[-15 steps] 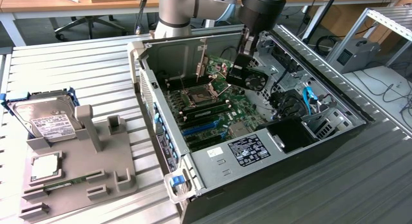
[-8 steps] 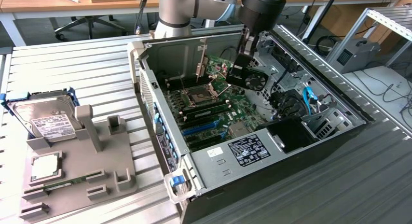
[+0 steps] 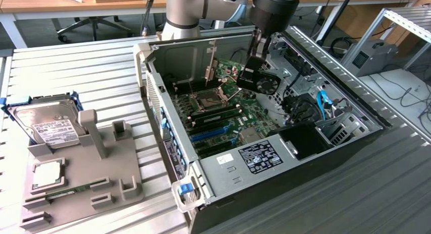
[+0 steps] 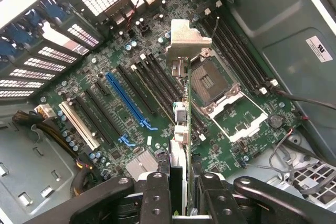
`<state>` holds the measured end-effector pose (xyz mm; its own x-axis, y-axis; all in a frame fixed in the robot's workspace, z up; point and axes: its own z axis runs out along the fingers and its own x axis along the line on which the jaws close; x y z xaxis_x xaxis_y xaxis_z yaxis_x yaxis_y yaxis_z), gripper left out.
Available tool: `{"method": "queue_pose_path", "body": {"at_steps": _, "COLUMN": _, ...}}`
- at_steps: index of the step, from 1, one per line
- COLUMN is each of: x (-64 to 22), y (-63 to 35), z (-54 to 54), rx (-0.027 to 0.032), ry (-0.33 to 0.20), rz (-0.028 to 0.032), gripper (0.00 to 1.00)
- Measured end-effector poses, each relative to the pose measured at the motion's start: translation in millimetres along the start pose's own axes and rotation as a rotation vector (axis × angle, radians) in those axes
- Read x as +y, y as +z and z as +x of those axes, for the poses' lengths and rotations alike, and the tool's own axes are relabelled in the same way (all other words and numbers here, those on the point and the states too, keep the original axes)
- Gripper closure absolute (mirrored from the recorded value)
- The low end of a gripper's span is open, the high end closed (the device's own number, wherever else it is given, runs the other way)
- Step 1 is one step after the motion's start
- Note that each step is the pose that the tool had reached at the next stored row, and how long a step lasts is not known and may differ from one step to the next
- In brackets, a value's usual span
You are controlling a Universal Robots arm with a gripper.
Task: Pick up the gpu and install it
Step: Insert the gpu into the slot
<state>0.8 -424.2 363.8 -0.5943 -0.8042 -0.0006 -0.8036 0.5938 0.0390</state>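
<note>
The gripper [image 4: 179, 192] has its fingers clamped on the gpu [image 3: 259, 80], a thin green card with black fan and silver bracket, hanging edge-down inside the open computer case [image 3: 350, 100] above the motherboard [image 4: 131, 77].

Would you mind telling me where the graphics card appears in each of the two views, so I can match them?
Exterior view: the graphics card hangs from the gripper inside the open computer case, fan showing, above the motherboard.
Wrist view: the graphics card is seen edge-on, running from between the fingers to its silver bracket.
Shared landmark: the empty processor socket.
</note>
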Motion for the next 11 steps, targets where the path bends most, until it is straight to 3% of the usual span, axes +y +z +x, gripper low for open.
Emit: {"method": "queue_pose_path", "body": {"at_steps": 11, "x": -0.1, "y": 0.0, "z": -0.1, "rx": 0.0007, "ry": -0.02, "rz": 0.0, "gripper": 0.74}}
